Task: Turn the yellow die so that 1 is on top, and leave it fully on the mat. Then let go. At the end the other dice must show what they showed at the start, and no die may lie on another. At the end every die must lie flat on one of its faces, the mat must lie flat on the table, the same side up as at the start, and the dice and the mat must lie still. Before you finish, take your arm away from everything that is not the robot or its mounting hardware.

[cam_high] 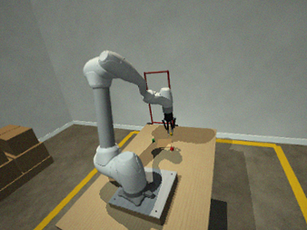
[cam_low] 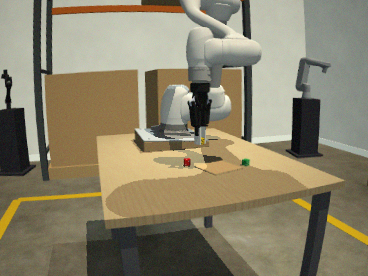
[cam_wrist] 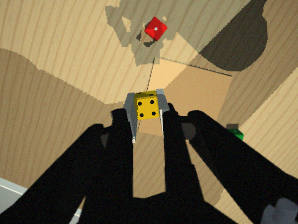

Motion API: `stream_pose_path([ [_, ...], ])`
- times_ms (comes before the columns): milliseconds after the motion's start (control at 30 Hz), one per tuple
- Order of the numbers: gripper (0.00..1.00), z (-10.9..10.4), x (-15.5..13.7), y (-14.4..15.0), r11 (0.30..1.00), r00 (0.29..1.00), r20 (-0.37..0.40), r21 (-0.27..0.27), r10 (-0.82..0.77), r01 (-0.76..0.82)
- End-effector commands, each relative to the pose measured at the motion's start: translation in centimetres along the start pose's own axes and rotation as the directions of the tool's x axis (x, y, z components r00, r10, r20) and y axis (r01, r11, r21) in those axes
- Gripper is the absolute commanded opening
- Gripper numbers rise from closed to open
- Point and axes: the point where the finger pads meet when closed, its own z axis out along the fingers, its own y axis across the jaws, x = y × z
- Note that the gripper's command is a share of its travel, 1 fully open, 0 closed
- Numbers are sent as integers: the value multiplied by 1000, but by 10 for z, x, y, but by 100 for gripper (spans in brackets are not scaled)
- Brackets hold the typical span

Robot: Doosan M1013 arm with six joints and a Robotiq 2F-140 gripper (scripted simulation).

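The yellow die [cam_high: 171,134] [cam_low: 203,141] [cam_wrist: 147,108] is held between the fingertips, above the table. In the wrist view a face with four dots points at the camera, and a narrow strip of another face shows above it. My gripper [cam_high: 170,133] [cam_low: 202,140] [cam_wrist: 146,101] is shut on the yellow die and points down. The tan mat [cam_low: 219,169] [cam_wrist: 200,92] lies flat on the table; in the wrist view the die and fingers cover part of its left side. The die's underside is hidden.
A red die [cam_high: 172,148] [cam_low: 187,162] [cam_wrist: 156,29] lies on the table off the mat, with one dot up in the wrist view. A green die [cam_high: 153,140] [cam_low: 245,162] [cam_wrist: 235,134] lies on the mat's other side, partly behind the gripper in the wrist view.
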Motion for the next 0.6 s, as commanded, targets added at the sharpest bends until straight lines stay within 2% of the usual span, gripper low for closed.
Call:
stream_pose_path([
  [0,13,0,-2,2,996,996,9,-8,-94,94],
  [33,13,0,-4,4,980,980,10,-7,-201,201],
  [167,13,-1,-6,7,952,952,10,-5,-306,306],
  [433,13,-1,-12,14,800,800,11,-2,-600,600],
  [467,13,-1,-14,16,760,760,12,-1,-650,650],
  [533,13,-1,-14,16,760,760,12,-1,-650,650],
  [567,13,-1,-15,17,729,729,12,-1,-685,685],
])
